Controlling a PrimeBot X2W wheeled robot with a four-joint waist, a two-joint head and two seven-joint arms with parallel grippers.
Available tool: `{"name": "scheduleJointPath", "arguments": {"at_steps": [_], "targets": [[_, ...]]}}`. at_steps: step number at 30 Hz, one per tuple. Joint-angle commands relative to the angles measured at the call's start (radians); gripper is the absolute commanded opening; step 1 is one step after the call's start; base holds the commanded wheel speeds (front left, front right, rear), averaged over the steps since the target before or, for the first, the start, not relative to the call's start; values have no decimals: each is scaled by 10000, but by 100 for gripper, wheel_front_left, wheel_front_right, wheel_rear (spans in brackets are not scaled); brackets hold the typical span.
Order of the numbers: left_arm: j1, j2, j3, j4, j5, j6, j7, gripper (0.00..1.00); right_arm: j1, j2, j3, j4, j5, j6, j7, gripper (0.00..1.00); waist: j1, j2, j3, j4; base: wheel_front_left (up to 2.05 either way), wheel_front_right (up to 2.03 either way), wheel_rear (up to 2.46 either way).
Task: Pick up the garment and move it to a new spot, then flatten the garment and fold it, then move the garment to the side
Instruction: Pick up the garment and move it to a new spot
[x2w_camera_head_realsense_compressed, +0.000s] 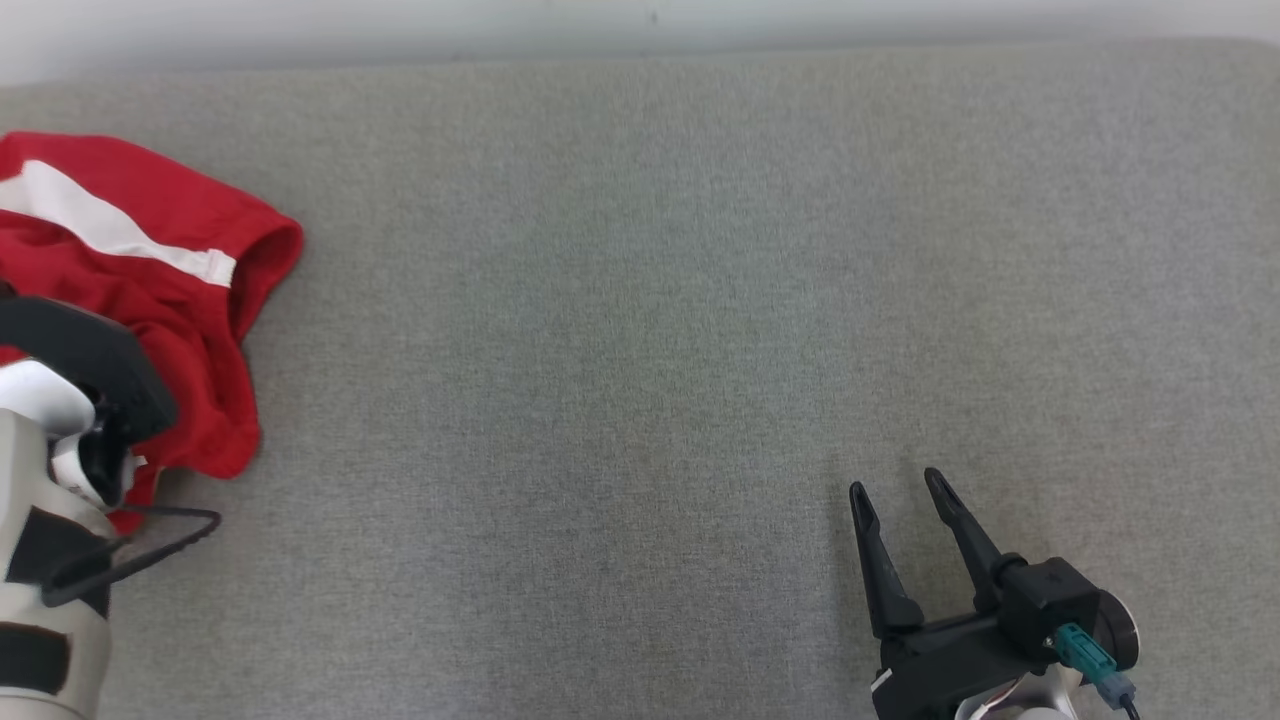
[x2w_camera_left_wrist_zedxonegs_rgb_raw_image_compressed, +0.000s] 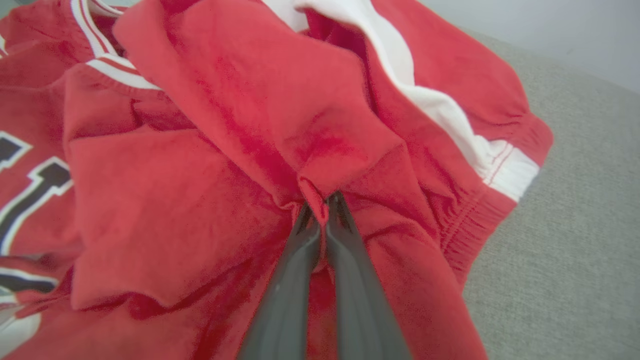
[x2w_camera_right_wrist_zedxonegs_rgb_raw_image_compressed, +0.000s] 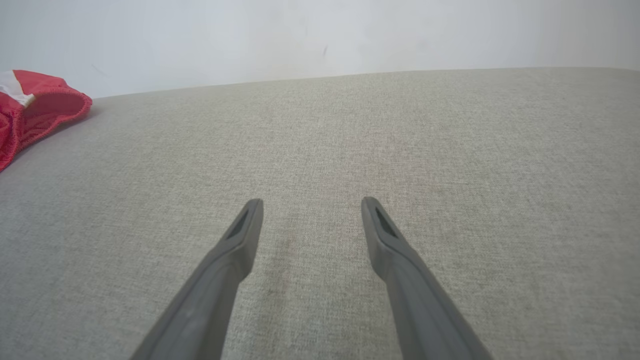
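Observation:
The garment (x2w_camera_head_realsense_compressed: 150, 270) is a red jersey with white stripes, crumpled at the far left of the grey surface. In the left wrist view the garment (x2w_camera_left_wrist_zedxonegs_rgb_raw_image_compressed: 200, 165) shows white trim and dark lettering at the left. My left gripper (x2w_camera_left_wrist_zedxonegs_rgb_raw_image_compressed: 320, 202) is shut on a pinched fold of the red cloth near its middle. The head view has that arm's pale forearm and dark wrist over the garment's near edge, fingers hidden. My right gripper (x2w_camera_head_realsense_compressed: 900, 490) stands open at the lower right, far from the garment, nothing between its fingers (x2w_camera_right_wrist_zedxonegs_rgb_raw_image_compressed: 247, 225). The garment's sleeve (x2w_camera_right_wrist_zedxonegs_rgb_raw_image_compressed: 35, 107) peeks in at the left.
The grey fabric surface (x2w_camera_head_realsense_compressed: 650, 300) spreads wide between the garment and my right gripper. A pale wall (x2w_camera_right_wrist_zedxonegs_rgb_raw_image_compressed: 320, 35) runs along its far edge. A dark cable loop (x2w_camera_head_realsense_compressed: 140, 545) hangs off the left wrist over the surface.

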Motion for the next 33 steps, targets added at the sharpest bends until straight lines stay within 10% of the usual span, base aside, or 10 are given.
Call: {"name": "scheduleJointPath", "arguments": {"at_steps": [1, 16, 33], "targets": [[-176, 208, -102, -78, 167, -65, 160, 0, 22, 26, 56, 213, 177, -25, -169, 100, -1, -2, -826, 340, 0, 0, 0], [-974, 125, -1272, -3192, 336, -842, 227, 0, 276, 23, -216, 1492, 890, -25, -779, 100, -1, -2, -2886, 565, 0, 0, 0], [466, -1596, -2495, -7397, -667, -701, -674, 0, 223, 22, -634, 1504, 505, -23, -818, 100, -1, -2, -3159, -2082, 0, 0, 0]]}}
